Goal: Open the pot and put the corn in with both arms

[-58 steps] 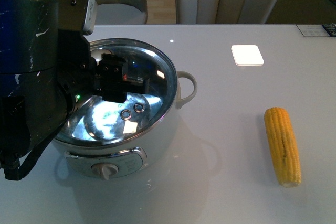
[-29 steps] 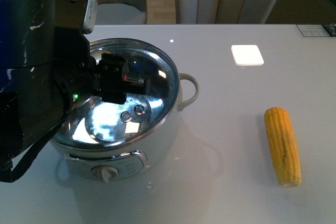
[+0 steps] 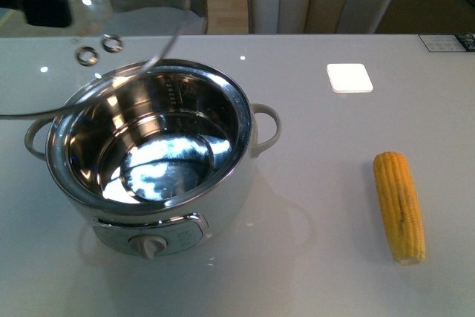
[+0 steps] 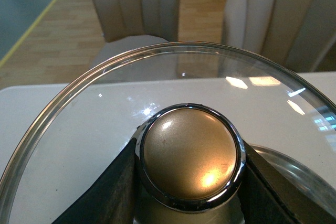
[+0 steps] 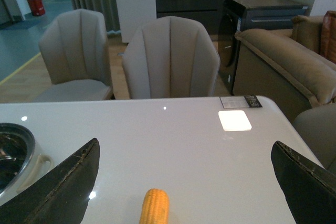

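Obs.: the corn (image 3: 399, 206) is lying flat on the tabletop (image 3: 312, 280), well apart from the pot (image 3: 241, 120) and on the pot's right. Its long axis is running roughly away from the robot, so one end is facing the body.

Right wrist view: the corn's end (image 5: 154, 206) is showing low in the picture, between the two dark fingers of the right pincer (image 5: 185, 148). The cob is pointing along the line of sight, i.e. crosswise to the line on which the fingers would close. The right pincer is standing wide apart, touching nothing and holding nothing. It is sitting above the tabletop with the corn out ahead of it.

Left pincer (image 4: 189, 161): it is gripping the lid (image 3: 111, 42) by its knob (image 4: 189, 153), one finger pressing on each side. The lid is hanging tilted above the pot's far-left rim, clear of it. The steel bowl is standing open and is looking empty.

Judgement: the right arm is nearer the corn and free, while the left is busy with the lid. The pick is likely calling for the right pincer to be going forward and down, keeping this heading across the cob.
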